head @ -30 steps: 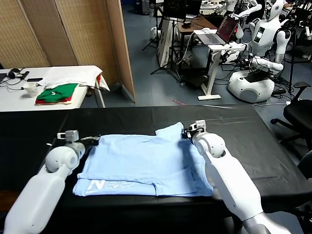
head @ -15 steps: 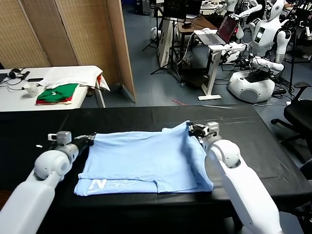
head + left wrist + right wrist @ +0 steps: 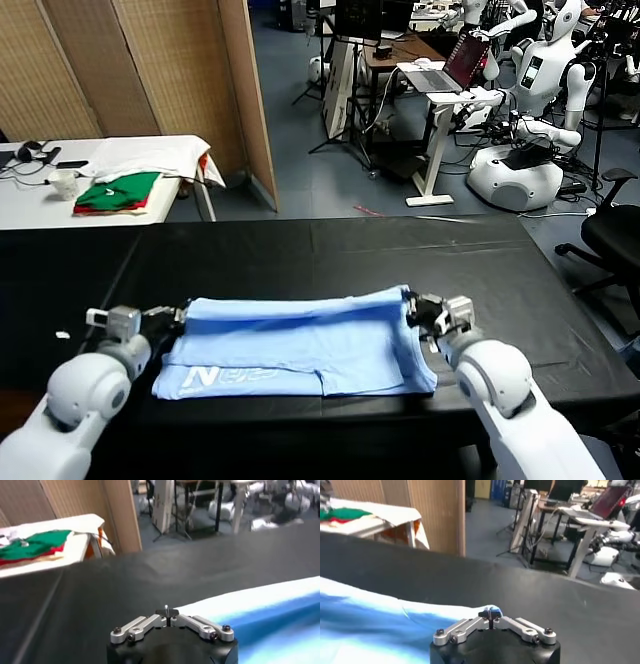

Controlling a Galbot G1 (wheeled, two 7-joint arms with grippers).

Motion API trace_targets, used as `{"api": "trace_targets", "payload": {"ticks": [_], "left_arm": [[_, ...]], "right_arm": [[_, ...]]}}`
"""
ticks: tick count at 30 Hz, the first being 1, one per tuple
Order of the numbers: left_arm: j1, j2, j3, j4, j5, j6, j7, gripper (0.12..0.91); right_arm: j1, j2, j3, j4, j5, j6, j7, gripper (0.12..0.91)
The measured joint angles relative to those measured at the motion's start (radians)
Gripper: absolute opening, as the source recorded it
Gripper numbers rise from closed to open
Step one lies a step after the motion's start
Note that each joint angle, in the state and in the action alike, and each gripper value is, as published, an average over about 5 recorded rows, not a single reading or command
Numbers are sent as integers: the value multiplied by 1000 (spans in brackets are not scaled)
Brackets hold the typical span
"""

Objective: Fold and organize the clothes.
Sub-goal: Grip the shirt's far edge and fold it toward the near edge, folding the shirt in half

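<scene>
Both the left gripper (image 3: 178, 318) and right gripper (image 3: 413, 307), clamped on the T-shirt (image 3: 295, 345), have drawn its far edge toward the robot, so the lengthwise fold is nearly complete.

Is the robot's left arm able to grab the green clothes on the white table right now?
Probably not. The left gripper is shut on the far edge of the light-blue T-shirt, while the green clothes lie on the separate white table, far beyond the black table, so they look out of reach.
</scene>
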Motion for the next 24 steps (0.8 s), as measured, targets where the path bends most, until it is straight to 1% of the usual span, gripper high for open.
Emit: {"api": "trace_targets", "payload": {"ticks": [6,16,21,23,24], "left_arm": [[88,-18,-32,-61,59,17,0,146],[179,-41,-73,-100,112,19,7,146],[211,-56,-79,-116,149,21,6,146],[222,-64,-81,-121,161,29,5,146],[227,-68,-82,-125,166,36,5,152]], "right_arm": [[-67,10,4,24,-23,0,1,141],[-126,20,9,46,-41,0,-1,141],[-151,24,15,65,-43,0,-12,143],[-161,25,24,77,-41,0,-19,175],[-165,26,29,84,-39,0,-23,210]]}}
